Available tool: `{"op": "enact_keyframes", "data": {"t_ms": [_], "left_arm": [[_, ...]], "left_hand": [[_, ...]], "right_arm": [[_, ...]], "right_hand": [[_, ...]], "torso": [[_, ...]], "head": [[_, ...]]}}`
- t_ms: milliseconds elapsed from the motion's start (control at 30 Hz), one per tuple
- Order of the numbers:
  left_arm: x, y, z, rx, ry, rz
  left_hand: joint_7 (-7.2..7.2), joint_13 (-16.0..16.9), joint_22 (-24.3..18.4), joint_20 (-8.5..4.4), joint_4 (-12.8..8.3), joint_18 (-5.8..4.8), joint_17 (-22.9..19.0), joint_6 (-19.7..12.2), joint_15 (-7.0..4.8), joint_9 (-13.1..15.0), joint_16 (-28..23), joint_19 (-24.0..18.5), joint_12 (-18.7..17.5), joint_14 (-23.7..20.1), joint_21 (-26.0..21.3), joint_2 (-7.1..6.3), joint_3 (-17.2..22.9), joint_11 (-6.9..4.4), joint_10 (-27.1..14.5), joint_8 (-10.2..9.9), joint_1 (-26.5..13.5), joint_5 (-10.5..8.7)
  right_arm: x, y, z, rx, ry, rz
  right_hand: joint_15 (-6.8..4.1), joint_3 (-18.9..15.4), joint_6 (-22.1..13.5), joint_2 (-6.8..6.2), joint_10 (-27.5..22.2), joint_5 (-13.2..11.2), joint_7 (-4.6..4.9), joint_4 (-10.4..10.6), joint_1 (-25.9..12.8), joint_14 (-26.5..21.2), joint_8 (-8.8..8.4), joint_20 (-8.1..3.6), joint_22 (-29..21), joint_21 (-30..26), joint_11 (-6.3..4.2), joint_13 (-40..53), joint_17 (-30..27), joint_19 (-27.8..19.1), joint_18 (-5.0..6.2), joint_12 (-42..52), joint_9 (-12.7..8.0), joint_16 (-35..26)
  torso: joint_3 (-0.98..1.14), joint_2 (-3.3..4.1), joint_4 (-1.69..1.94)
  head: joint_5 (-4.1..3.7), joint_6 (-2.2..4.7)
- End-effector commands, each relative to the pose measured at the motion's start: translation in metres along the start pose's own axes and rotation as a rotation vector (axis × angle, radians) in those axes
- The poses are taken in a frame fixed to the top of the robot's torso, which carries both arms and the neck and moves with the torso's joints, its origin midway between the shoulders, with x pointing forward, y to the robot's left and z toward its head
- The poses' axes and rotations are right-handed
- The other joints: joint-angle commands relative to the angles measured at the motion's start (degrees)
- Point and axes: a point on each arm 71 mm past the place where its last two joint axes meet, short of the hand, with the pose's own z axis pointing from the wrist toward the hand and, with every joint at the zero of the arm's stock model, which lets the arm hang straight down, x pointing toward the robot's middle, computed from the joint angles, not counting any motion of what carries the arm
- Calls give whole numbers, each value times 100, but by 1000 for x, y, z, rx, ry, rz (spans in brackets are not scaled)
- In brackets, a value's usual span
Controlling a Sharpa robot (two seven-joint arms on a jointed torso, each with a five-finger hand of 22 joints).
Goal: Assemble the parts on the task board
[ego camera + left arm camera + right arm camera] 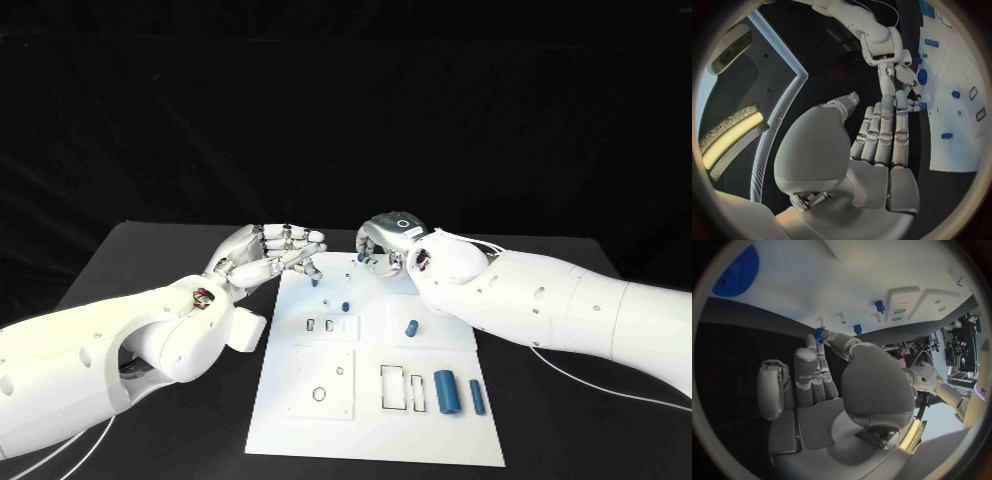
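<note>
1. The task board [378,400], a white plate, lies in the middle of the black table [130,260].
2. The left hand [274,255] hovers at the board's far-left corner. Its fingers are curled together, with the fingertips [309,268] pointing down well above the board edge. They grip nothing.
3. The right hand [387,243] sits over the board's far edge. In the right wrist view, a small blue toothed part [820,333] is pinched at the fingertips.
4. A blue peg [346,304] stands near the board's far end. A short blue cylinder [413,327] lies towards the right edge.
5. A large blue cylinder [447,392] and a slimmer blue pin [476,396] lie side by side near the front-right corner.
</note>
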Motion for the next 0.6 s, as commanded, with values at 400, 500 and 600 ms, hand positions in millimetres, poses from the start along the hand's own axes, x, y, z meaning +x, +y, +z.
{"op": "enact_keyframes", "data": {"t_ms": [400, 500, 600], "left_arm": [[4, -6, 4, 15, 25, -11], [4, -7, 4, 17, 25, -10], [4, -8, 4, 18, 26, -9]], "left_hand": [[44, -7, 12, 14, -10, 43, -7, -46, 19, 9, 9, -56, -34, -43, 40, 37, 32, -2, -38, -43, -35, -28], [44, -7, 12, 14, -10, 43, -7, -46, 19, 9, 9, -56, -34, -43, 40, 37, 32, -2, -38, -43, -35, -28], [44, -7, 12, 14, -10, 43, -7, -46, 19, 9, 9, -56, -34, -43, 40, 37, 32, -2, -38, -43, -35, -28]], "right_arm": [[3, 3, 9, 6, 2, 1], [4, 3, 9, 6, 7, 4], [6, 4, 9, 5, 13, 7]], "right_hand": [[-23, 31, -42, -23, 0, -37, 16, 19, -58, -13, 24, 14, 209, 31, 32, -10, 4, 42, -106, -13, 5, 44], [-23, 31, -42, -23, 0, -37, 16, 19, -58, -13, 24, 14, 209, 31, 32, -10, 4, 42, -106, -13, 5, 44], [-20, 30, -57, -32, -10, -38, 22, 26, -69, -15, 19, 19, 206, 28, 37, -11, -3, 40, -104, -14, 13, 47]], "torso": [[-74, 84, 82], [-78, 97, 87], [-83, 107, 94]], "head": [[-40, 16], [-40, 16], [-35, 8]]}}
